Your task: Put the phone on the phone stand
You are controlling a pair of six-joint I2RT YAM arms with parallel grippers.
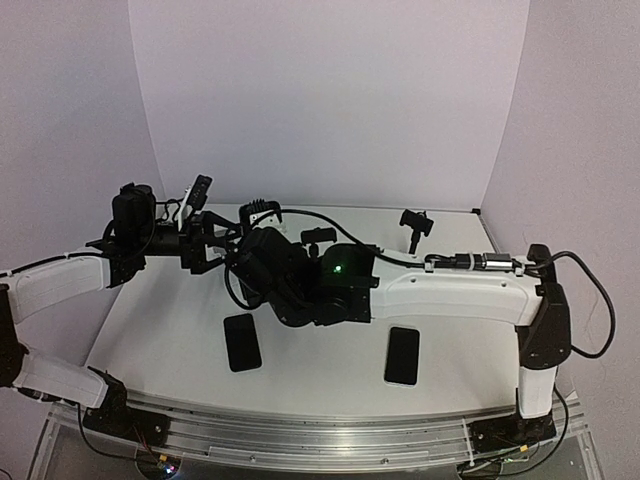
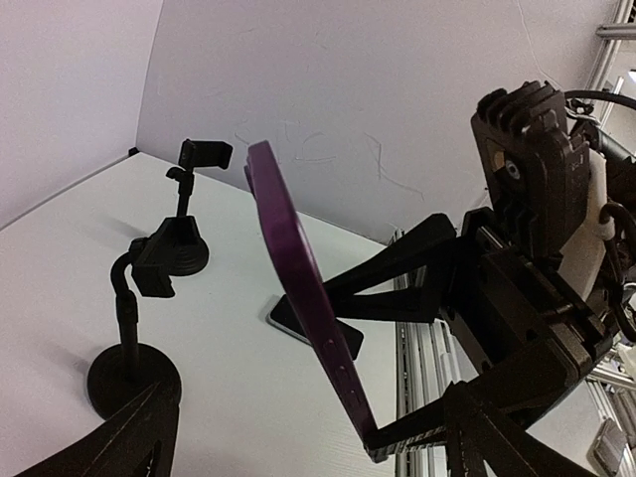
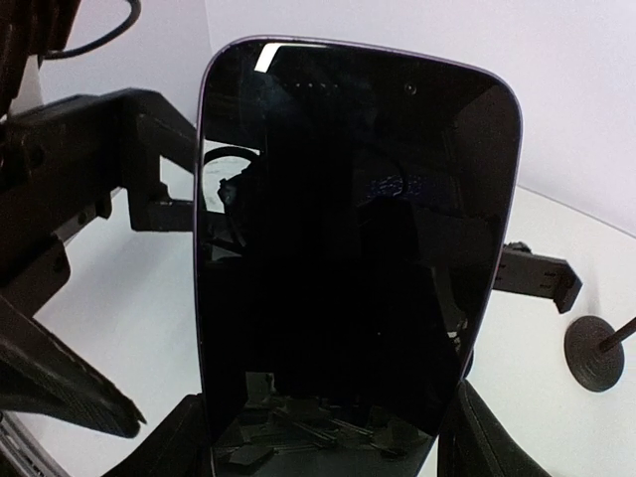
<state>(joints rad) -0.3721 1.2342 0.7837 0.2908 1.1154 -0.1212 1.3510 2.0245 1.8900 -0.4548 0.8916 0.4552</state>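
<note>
The left arm (image 1: pixel 60 280) reaches in from the left at mid-height. The left gripper (image 1: pixel 203 247) points right, and its jaws appear parted. The right arm (image 1: pixel 460 295) stretches far leftward with its wrist bent. The right gripper (image 3: pixel 328 442) is clamped on the phone (image 3: pixel 348 248), close to the left gripper.

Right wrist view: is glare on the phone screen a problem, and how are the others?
Right wrist: the phone fills the frame, glossy screen full of dark reflections, one bright streak on top. Left wrist: sharp, phone edge-on, nearer phone stand clear. Top external: even light, held phone hard to pick out.
</note>
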